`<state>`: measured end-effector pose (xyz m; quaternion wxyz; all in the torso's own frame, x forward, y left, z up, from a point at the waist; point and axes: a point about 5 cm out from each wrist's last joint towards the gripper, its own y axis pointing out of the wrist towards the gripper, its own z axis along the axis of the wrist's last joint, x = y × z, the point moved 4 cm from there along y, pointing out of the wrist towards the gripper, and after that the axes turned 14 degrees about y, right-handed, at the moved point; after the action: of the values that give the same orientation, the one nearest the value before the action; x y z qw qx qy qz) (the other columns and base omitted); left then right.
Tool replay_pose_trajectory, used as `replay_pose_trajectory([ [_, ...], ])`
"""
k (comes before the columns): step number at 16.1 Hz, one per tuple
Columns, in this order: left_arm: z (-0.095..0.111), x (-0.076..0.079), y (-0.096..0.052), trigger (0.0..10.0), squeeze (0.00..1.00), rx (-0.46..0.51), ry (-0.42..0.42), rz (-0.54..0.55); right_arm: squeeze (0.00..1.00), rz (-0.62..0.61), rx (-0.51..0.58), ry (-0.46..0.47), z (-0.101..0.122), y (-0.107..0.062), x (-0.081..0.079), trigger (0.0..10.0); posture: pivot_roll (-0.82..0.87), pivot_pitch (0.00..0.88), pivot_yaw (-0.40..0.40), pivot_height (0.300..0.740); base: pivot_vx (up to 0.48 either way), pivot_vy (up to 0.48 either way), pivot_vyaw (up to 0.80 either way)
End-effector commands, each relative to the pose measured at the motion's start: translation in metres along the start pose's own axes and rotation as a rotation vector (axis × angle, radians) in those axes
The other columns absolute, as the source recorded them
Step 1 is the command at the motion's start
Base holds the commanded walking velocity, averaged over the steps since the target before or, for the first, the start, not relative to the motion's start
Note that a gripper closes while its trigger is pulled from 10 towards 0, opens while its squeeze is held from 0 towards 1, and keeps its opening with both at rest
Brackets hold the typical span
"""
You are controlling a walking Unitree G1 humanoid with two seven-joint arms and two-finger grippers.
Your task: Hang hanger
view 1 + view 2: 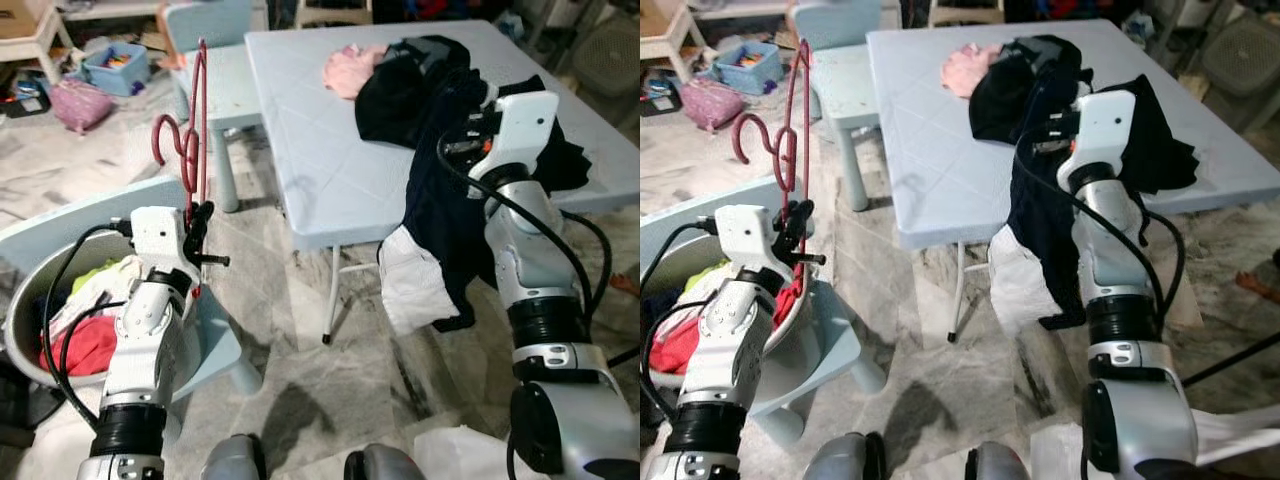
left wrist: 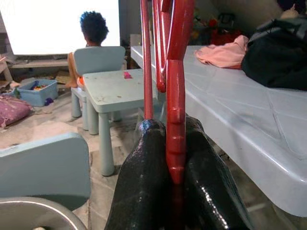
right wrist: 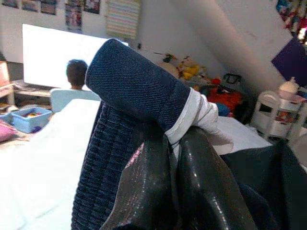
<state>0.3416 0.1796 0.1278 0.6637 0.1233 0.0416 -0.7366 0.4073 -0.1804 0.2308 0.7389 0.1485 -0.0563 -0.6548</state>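
A dark red hanger (image 1: pixel 192 135) stands upright, hook to the left, with my left gripper (image 1: pixel 199 225) shut on its lower end, above a grey basin. In the left wrist view the red hanger (image 2: pixel 175 115) sits pinched between the black fingers (image 2: pixel 144 182). My right gripper (image 1: pixel 470 120) is raised at the near edge of the light blue table (image 1: pixel 320 170) and shut on a dark navy garment (image 1: pixel 435 215) with a white lining; it hangs off the table edge. In the right wrist view the navy garment (image 3: pixel 129 91) folds over the fingers (image 3: pixel 206 187).
A pink cloth (image 1: pixel 350 68) and black clothes (image 1: pixel 405 85) lie on the table. The grey basin (image 1: pixel 30 300) of laundry rests on a light blue chair (image 1: pixel 215 345). A small table (image 1: pixel 215 90), a person (image 2: pixel 93 36) seated on a chair and a blue bin (image 1: pixel 115 68) stand behind.
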Motion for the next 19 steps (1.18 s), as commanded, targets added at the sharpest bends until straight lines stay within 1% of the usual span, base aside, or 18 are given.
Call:
replay_pose_trajectory([
  [1, 0.014, 0.001, 0.005, 10.0, 0.0, 0.05, 0.018, -0.017, 0.0, 0.018, 0.085, 0.0, 0.02, 0.002, -0.003, 10.0, -0.02, 0.074, -0.039, 0.74, 0.364, 0.0, 0.0],
  [5, 0.018, 0.0, 0.009, 10.0, 0.0, 0.058, 0.019, -0.022, 0.0, 0.019, 0.085, -0.001, 0.02, 0.001, -0.002, 10.0, -0.02, 0.072, -0.035, 0.74, 0.368, 0.0, 0.0],
  [10, 0.019, 0.002, 0.007, 10.0, 0.0, 0.061, 0.019, -0.031, 0.0, 0.064, 0.097, -0.004, 0.021, 0.001, -0.009, 10.0, -0.02, 0.072, -0.033, 0.74, 0.365, 0.0, 0.0],
  [12, 0.019, 0.002, 0.009, 10.0, 0.0, 0.064, 0.02, -0.035, 0.0, 0.069, 0.102, -0.001, 0.022, 0.002, -0.012, 10.0, -0.02, 0.068, -0.031, 0.74, 0.364, 0.0, 0.75],
  [17, 0.018, 0.003, 0.009, 10.0, 0.0, 0.058, 0.021, -0.041, 0.0, 0.047, 0.115, 0.001, 0.024, 0.006, -0.009, 10.0, -0.01, 0.06, -0.035, 0.74, 0.353, 0.0, 0.0],
  [19, 0.017, 0.005, 0.008, 10.0, 0.0, 0.05, 0.021, -0.039, 0.0, 0.052, 0.126, 0.002, 0.028, 0.013, -0.012, 10.0, 0.0, 0.059, -0.041, 0.74, 0.0, 0.0, 0.0],
])
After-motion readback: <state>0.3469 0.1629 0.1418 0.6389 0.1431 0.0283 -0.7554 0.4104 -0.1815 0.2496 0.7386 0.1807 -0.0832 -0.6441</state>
